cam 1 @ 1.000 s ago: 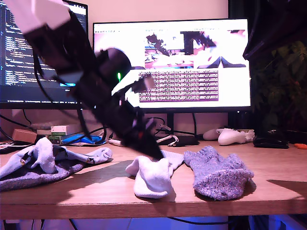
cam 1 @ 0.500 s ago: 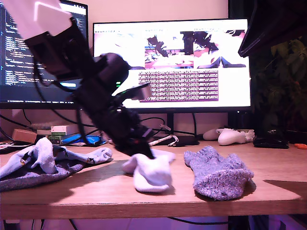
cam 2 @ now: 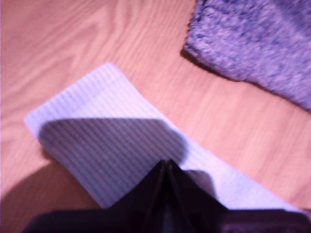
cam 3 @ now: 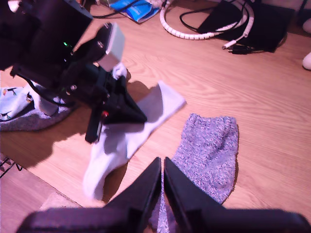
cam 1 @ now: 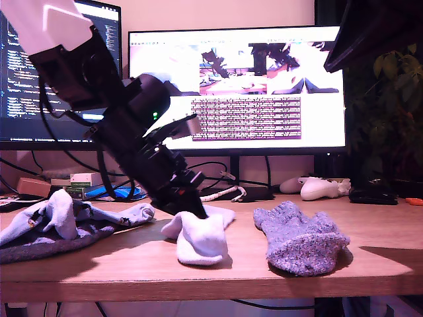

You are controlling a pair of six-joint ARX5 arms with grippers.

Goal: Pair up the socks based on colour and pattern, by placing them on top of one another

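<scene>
- Clenched on the white sock [cam 1: 198,236], my first gripper [cam 1: 192,210] pins the fabric near the middle of the counter [cam 1: 132,267]; in the first wrist view the black jaws meet in a point on the ribbed cloth [cam 2: 112,141].
- We see that white sock draped from the gripper tip toward the counter's front edge in the exterior view, with its ribbed end lying flat behind the jaws.
- We find a fuzzy grey-lavender sock [cam 1: 301,241] lying flat just beside the white one, on the exterior view's right, apart from it with bare wood between them.
- At the exterior view's left lies a heap: a second grey-lavender sock [cam 1: 39,244] underneath, with light blue socks [cam 1: 66,214] crumpled on top. The second wrist view shows small dark printed figures on the blue cloth [cam 3: 12,104].
- My second gripper [cam 3: 162,167] hangs above the counter with its jaws closed together and nothing between them; its tips sit over the near end of the grey-lavender sock [cam 3: 206,150] in the second wrist view.
- Behind the socks we note two lit monitors [cam 1: 264,86], a coiled white cable [cam 3: 187,31], and a white game controller [cam 1: 317,188] toward the exterior view's right.
</scene>
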